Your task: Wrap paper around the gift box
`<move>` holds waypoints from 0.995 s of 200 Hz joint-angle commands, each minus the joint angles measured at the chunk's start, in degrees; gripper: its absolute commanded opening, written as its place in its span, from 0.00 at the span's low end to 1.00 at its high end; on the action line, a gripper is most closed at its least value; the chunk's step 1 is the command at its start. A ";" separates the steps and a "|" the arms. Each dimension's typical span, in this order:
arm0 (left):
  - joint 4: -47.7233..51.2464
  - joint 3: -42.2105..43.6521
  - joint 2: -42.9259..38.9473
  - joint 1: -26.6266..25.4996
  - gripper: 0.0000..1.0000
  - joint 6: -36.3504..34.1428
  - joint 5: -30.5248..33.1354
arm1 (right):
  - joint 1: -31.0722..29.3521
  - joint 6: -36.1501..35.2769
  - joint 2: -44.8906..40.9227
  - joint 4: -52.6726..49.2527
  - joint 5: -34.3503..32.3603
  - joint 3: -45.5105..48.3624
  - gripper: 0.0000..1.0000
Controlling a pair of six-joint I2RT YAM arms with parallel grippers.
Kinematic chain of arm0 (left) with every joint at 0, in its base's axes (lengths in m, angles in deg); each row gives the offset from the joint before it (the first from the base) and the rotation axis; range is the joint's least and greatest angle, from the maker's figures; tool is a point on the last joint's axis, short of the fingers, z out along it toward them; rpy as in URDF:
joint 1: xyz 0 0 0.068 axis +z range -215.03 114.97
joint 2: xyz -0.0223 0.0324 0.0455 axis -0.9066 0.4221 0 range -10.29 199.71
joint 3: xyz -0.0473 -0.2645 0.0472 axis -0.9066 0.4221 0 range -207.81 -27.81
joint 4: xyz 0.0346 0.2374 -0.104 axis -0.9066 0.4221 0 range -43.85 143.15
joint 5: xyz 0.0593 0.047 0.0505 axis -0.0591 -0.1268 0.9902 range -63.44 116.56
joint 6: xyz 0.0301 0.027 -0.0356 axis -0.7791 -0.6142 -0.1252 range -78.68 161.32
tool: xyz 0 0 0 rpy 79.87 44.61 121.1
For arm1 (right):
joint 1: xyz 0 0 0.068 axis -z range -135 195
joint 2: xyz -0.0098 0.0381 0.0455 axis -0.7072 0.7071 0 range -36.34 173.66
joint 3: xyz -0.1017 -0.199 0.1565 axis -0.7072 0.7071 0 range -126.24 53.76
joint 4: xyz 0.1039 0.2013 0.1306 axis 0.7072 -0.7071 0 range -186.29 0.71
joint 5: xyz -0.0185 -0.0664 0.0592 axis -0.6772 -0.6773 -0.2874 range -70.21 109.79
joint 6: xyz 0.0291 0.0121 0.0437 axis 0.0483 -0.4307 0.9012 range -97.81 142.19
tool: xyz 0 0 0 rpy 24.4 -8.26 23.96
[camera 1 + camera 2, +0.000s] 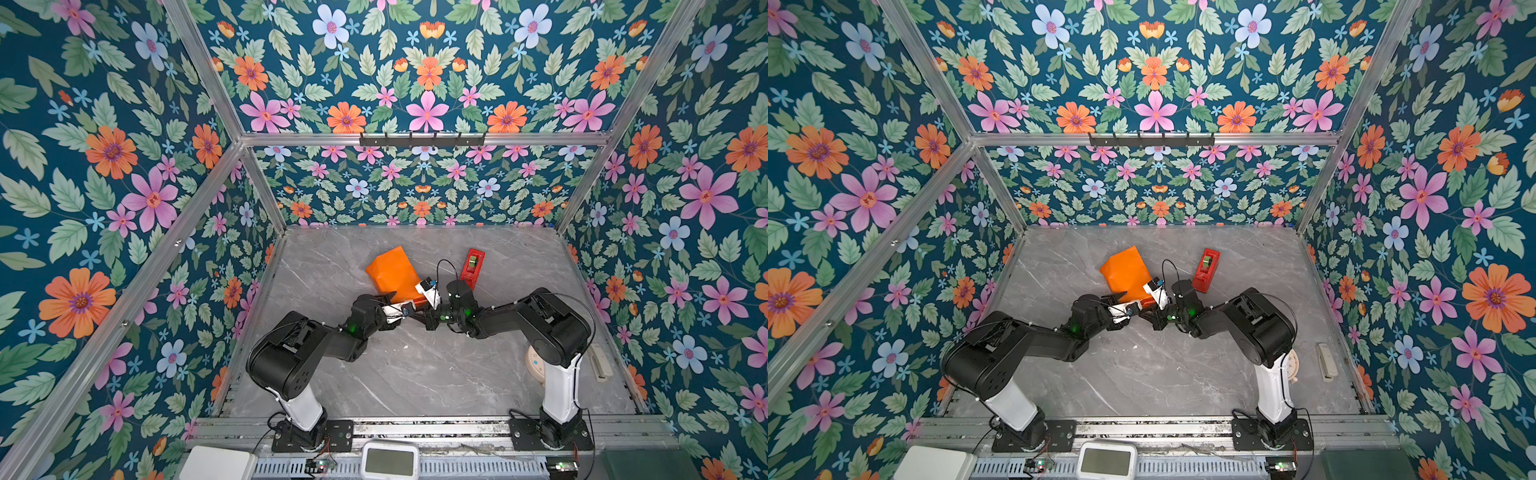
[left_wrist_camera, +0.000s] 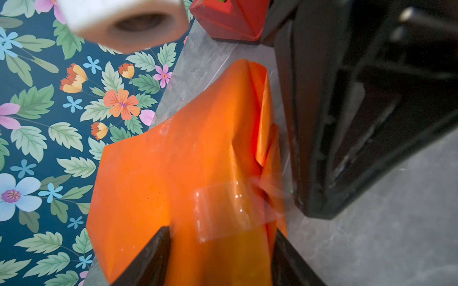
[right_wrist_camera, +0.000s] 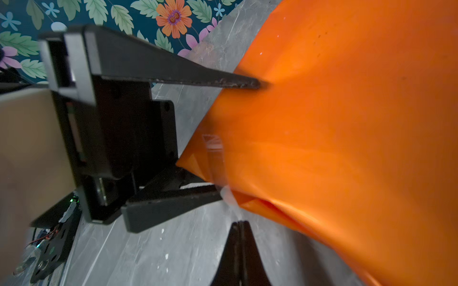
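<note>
Gift box: not visible, fully covered by the paper (image 1: 390, 270) (image 1: 1124, 270), glossy orange side out. The bundle sits on the grey table (image 1: 415, 374), near the red tape dispenser (image 1: 473, 266) (image 1: 1205, 268) and to its left in both top views. It lies skewed, not parallel to the dispenser.

Left gripper (image 2: 221, 229) (image 3: 238, 138): jaws partly open and clamped across the paper at the bundle's end nearest the robot. One finger (image 3: 247, 83) dents the top face, and the other sits under the folded edge. The paper fills the gap between the fingers in the left wrist view.

Right gripper (image 3: 239, 224): jaws pressed fully together, tips just short of the paper's lower fold, at the same end of the bundle. I can't tell if they touch it. Its wrist sits right beside the dispenser, on the robot's side of it.

A clear tape strip (image 2: 223, 210) (image 3: 213, 148) is stuck on the paper over the fold, between the left fingers. One end of the strip looks loose and blurred toward the right gripper.

The dispenser stands flat on the table, apart from the bundle.
</note>
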 commanded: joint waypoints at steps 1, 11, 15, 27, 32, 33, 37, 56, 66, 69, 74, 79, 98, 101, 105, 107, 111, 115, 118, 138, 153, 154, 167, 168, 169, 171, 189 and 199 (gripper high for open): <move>2.47 0.10 -0.14 -0.02 0.63 0.73 -1.20 | 0.01 0.38 0.48 -1.42 -0.77 -0.77 0.00; 2.34 0.18 -0.18 -0.02 0.63 0.73 -1.23 | -0.02 0.49 0.51 -1.68 -1.19 -0.93 0.00; 2.40 0.17 -0.18 -0.02 0.63 0.73 -1.23 | -0.04 0.48 0.51 -1.84 -1.24 -1.03 0.00; 2.36 0.19 -0.23 -0.02 0.63 0.73 -1.19 | -0.02 0.61 0.67 -2.47 -1.42 -1.40 0.00; 2.32 0.13 -0.23 -0.02 0.63 0.73 -1.22 | -0.06 0.78 0.82 -2.76 -1.42 -1.64 0.00; 2.32 0.12 -0.23 -0.02 0.63 0.73 -1.23 | -0.06 0.81 0.88 -2.83 -1.42 -1.69 0.00; 2.38 0.13 -0.23 -0.02 0.63 0.73 -1.22 | -0.05 0.82 0.86 -3.05 -1.48 -1.87 0.00; 2.36 0.18 -0.28 -0.02 0.63 0.73 -1.31 | -0.04 1.25 0.98 -2.98 -1.59 -2.04 0.00; 2.36 0.21 -0.31 -0.03 0.63 0.73 -1.32 | -0.05 1.42 0.98 -3.33 -1.77 -2.34 0.00; 2.32 0.24 -0.31 -0.02 0.63 0.73 -1.32 | 0.02 1.49 1.00 -3.55 -1.89 -2.45 0.00; 2.34 0.19 -0.31 -0.02 0.63 0.73 -1.30 | 0.01 1.59 1.00 -3.90 -2.14 -2.65 0.00; 2.36 0.18 -0.31 -0.02 0.63 0.73 -1.32 | -0.05 1.71 0.95 -4.30 -2.33 -2.81 0.00; 2.39 0.12 -0.31 -0.02 0.63 0.73 -1.32 | 0.01 2.43 0.87 -4.62 -2.87 -3.24 0.00; 2.33 0.15 -0.31 -0.02 0.63 0.73 -1.32 | 0.01 2.67 0.87 -4.61 -2.91 -3.24 0.00; 2.31 0.19 -0.31 -0.02 0.63 0.73 -1.32 | 0.07 2.99 0.86 -4.44 -2.83 -3.24 0.00; 2.33 0.19 -0.31 -0.02 0.63 0.73 -1.32 | 0.02 3.09 0.81 -4.40 -2.76 -3.24 0.00; 2.31 0.19 -0.31 -0.02 0.63 0.73 -1.32 | 0.06 3.32 0.80 -4.23 -2.69 -3.24 0.00; 2.33 0.16 -0.31 -0.02 0.63 0.73 -1.32 | 0.03 3.64 0.71 -4.08 -2.65 -3.24 0.00; 2.36 0.15 -0.31 -0.02 0.63 0.73 -1.27 | 0.09 3.91 0.68 -4.04 -2.69 -3.31 0.00; 2.38 0.26 -0.40 -0.02 0.63 0.73 -1.36 | 0.06 5.61 0.42 -3.55 -2.44 -3.33 0.00; 2.36 0.27 -0.49 -0.02 0.63 0.73 -1.36 | 0.02 6.65 0.04 -3.40 -2.59 -3.42 0.00; 2.33 0.23 -0.49 -0.02 0.63 0.77 -1.38 | 0.02 6.73 0.01 -3.41 -2.58 -3.42 0.01; 2.26 0.27 -0.49 -0.02 0.63 0.73 -1.40 | 0.03 8.04 -0.20 -2.91 -2.64 -3.33 0.04; 2.29 0.23 -0.49 -0.07 0.63 0.73 -1.40 | 0.07 8.09 -0.24 -2.90 -2.64 -3.33 0.04; 2.26 0.21 -0.49 -0.04 0.63 0.73 -1.40 | 0.09 8.20 -0.26 -2.85 -2.65 -3.33 0.04; 2.25 0.22 -0.49 -0.03 0.63 0.73 -1.38 | 0.06 8.34 -0.24 -2.82 -2.65 -3.33 0.05; 2.27 0.21 -0.49 -0.02 0.63 0.73 -1.40 | 0.06 10.32 -0.37 -2.58 -3.16 -3.35 0.09; 2.31 0.21 -0.49 -0.02 0.63 0.73 -1.41 | 0.00 11.40 -0.36 -2.20 -3.34 -3.33 0.11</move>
